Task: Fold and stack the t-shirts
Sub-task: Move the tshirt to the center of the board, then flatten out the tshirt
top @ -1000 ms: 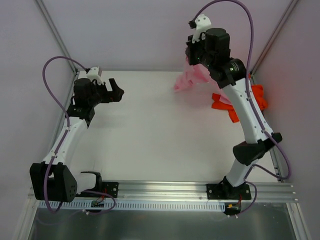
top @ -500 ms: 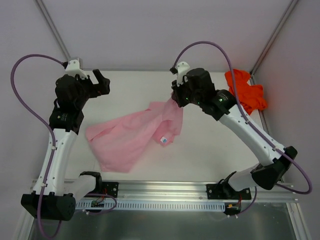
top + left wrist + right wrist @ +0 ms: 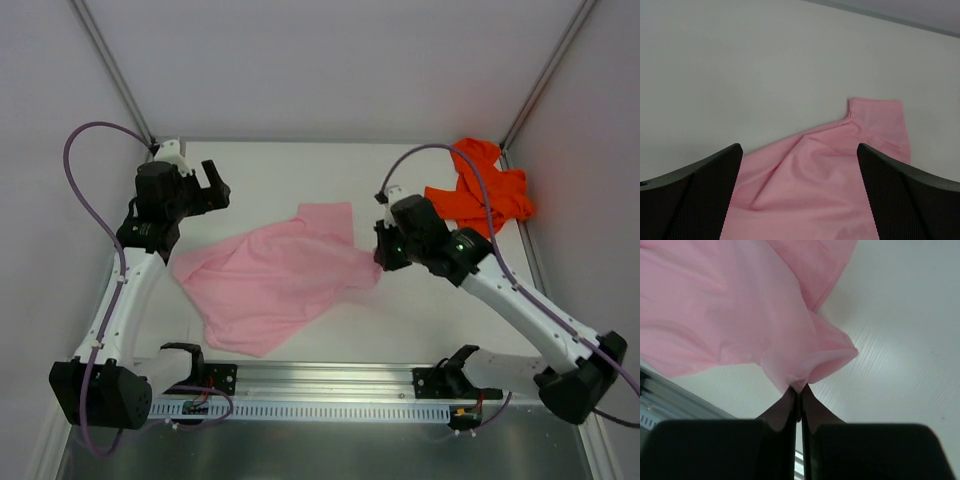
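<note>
Pink shirt (image 3: 270, 285) lies spread but rumpled on the table (image 3: 290, 170), stretched between our two claws. Our left claw (image 3: 214, 186) hangs released, fingers wide, just beyond the shirt's left part and touching no cloth, seemingly ready to take a corner. Our right claw (image 3: 381, 250) is clenched on the shirt's right edge, likely to pull it flat. Behind that claw, to its right, the orange shirt (image 3: 480, 190) sits crumpled and untouched.

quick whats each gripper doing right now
Left gripper: open, holding nothing.
Right gripper: shut on an edge of the pink t-shirt.
</note>
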`<state>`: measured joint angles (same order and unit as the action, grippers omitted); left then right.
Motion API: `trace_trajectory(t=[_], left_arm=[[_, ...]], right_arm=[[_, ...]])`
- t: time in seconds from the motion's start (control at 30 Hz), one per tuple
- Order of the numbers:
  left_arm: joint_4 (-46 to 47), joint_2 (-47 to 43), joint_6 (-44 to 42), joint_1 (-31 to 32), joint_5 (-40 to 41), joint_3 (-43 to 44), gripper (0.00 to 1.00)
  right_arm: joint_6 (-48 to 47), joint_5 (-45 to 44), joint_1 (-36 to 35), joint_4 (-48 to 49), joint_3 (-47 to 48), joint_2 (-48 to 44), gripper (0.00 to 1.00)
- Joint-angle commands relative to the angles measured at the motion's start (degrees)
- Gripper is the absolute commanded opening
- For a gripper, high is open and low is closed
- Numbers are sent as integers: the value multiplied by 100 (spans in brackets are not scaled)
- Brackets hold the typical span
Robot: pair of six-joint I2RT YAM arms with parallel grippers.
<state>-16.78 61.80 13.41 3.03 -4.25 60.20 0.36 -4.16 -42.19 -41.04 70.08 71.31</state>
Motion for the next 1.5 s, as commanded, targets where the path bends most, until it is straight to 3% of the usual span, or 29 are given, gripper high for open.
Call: trace_trajectory(t=[0.0,0.17,0.2,0.23,0.27,0.47,0.6,0.77,0.9,1.07,1.23,1.47], left_arm=[[-132,165,459,31,230,-44,99],[-449,271,1136,31,987,-245,99],[-467,262,1207,31,1040,-281,99],[-484,262,1251,31,1075,-307,99],[-554,271,1339,31,1154,-334,99],[-1108,271,1769,31,1943,-299,99],[-1599,122,2042,31,2507,-343,99],[-1961,-10,2174,23,2772,-316,99],[-2111,-168,2201,22,2781,-360,99],[-1970,-493,2157,22,2622,-668,99],[-2093,-652,2157,22,2701,-800,99],[-2313,-678,2227,31,2798,-738,99]], right_arm=[[1061,283,18,-379,-1046,-1292,2],[1993,1004,10,-290,-2577,-2576,30],[1994,997,10,-369,-2709,-2665,69],[1968,970,10,-466,-2676,-2701,93],[1750,900,18,-571,-2467,-2710,96],[940,-478,10,-730,-859,-1719,96],[273,-954,140,-353,328,-18,96],[51,-103,940,543,1313,1542,99],[35,188,1415,764,1849,2518,92],[-379,590,1416,966,2368,3703,84],[-440,742,1424,1168,2870,4373,81],[-616,777,1512,642,4214,5559,75]])
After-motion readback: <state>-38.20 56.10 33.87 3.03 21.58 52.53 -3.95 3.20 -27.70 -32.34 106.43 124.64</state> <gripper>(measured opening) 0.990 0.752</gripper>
